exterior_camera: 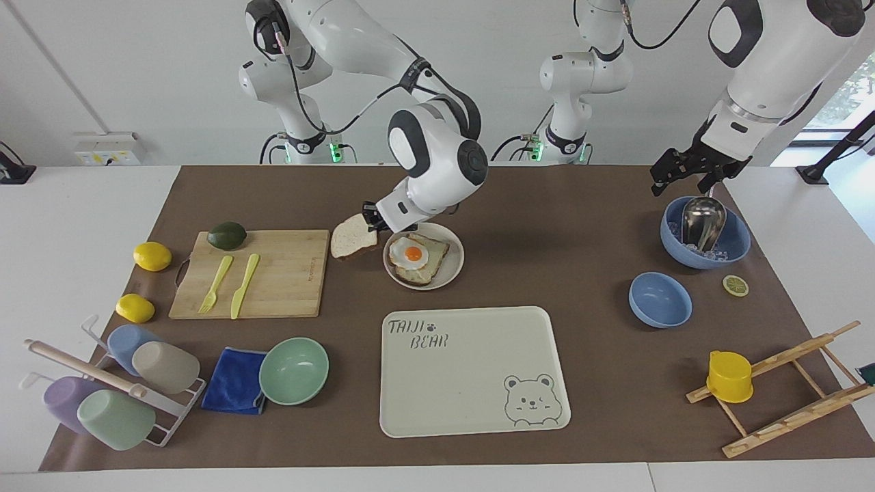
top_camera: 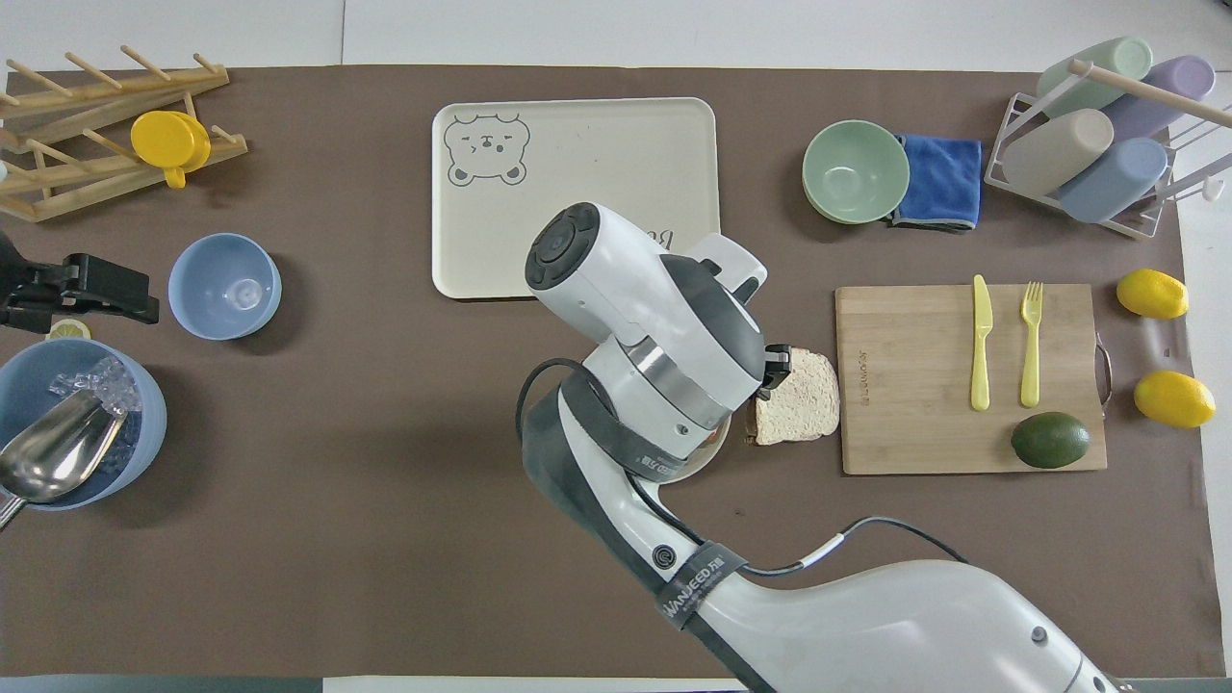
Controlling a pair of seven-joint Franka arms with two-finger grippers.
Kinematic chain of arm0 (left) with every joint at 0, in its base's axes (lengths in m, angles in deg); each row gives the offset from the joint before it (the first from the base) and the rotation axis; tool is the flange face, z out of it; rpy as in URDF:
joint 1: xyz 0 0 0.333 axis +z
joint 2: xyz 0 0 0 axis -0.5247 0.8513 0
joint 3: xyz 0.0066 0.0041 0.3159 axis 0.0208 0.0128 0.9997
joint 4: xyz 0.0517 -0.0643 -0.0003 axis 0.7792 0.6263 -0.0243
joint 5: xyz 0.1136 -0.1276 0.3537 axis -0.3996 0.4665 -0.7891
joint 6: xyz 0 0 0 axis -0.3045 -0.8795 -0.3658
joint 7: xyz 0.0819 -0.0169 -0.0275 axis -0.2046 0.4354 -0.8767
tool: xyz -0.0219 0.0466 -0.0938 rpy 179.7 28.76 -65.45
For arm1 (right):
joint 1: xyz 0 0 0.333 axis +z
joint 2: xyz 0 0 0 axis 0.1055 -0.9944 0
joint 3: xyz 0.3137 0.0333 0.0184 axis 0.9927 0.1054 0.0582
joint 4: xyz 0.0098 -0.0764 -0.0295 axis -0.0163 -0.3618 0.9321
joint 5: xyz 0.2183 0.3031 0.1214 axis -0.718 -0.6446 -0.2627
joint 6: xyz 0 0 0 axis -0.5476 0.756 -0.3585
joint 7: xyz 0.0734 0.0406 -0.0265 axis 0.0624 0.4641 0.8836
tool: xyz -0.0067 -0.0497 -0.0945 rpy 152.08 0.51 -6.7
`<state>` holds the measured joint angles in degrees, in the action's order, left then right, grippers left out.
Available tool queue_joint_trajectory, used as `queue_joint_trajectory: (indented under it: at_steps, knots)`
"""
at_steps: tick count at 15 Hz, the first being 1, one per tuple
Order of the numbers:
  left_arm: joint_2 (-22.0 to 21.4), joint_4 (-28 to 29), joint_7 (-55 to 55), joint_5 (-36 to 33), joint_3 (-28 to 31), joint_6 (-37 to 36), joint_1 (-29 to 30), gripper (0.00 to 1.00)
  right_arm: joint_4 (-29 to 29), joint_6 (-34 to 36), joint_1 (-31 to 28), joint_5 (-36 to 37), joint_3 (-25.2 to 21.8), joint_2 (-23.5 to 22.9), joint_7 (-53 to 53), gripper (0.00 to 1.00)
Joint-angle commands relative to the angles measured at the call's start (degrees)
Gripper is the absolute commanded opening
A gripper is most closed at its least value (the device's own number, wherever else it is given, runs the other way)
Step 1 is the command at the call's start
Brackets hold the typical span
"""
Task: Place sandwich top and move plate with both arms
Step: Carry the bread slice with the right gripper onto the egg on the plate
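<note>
Brown paper covers the table (exterior_camera: 547, 205), where the right gripper (exterior_camera: 370, 217) hangs in the air just beside the plate (exterior_camera: 452, 268) on the side toward the board (exterior_camera: 287, 273), its fingers closed on one edge of the bread (exterior_camera: 352, 240), which tilts outward from it over the gap between board and plate. The left gripper (exterior_camera: 690, 171) waits over the ice bowl (exterior_camera: 735, 242); its fingers are open. Placing the top looks in hand: next the bread must travel over the egg toast (exterior_camera: 418, 260), come down flat, then be released.
</note>
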<state>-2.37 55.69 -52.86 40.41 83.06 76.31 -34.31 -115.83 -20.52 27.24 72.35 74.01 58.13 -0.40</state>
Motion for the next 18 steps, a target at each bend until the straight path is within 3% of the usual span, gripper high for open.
queue_joint_trajectory:
  at_steps: [1,5,10,13,14,15,16,17,18]
  knots:
    - [-1.66,2.05,-0.06,-0.81,-0.29,1.38,1.0,1.0,5.98,-0.83,3.42,-1.63,0.11,-3.37,0.87,0.0]
    - [-2.81,4.34,0.02,-0.81,-0.29,2.52,3.19,1.0,3.27,-5.59,3.52,-7.7,0.11,-2.76,-1.15,0.0]
    - [-3.78,6.54,0.64,-0.81,-0.29,3.66,5.13,1.0,-5.43,-15.78,3.35,-7.71,0.11,-1.09,-2.38,0.0]
    - [-3.78,6.63,0.64,-0.81,-0.29,3.75,5.13,1.0,-6.5,-19.92,3.26,-10.68,0.02,-0.83,-3.52,0.0]
    - [-3.78,6.63,0.73,-0.81,-0.29,3.84,5.04,1.0,-7.37,-21.41,3.26,-10.95,0.02,-0.65,-5.09,0.1]
    - [-3.78,6.71,0.73,-0.81,-0.29,3.93,5.04,1.0,-7.99,-23.08,3.26,-11.04,0.02,-0.48,-6.24,0.27]
    - [-3.86,6.98,0.81,-0.81,-0.29,4.36,5.04,1.0,-8.08,-23.71,3.26,-11.57,0.02,-0.47,-6.86,0.29]
    - [-4.3,7.59,0.82,-0.81,-0.29,5.15,4.87,1.0,-8.34,-23.97,3.09,-12.09,0.02,-0.39,-6.86,0.41]
    - [-4.48,8.38,0.73,-0.81,-0.29,6.2,4.69,1.0,-8.43,-24.32,2.82,-12.19,0.02,-0.39,-6.86,0.46]
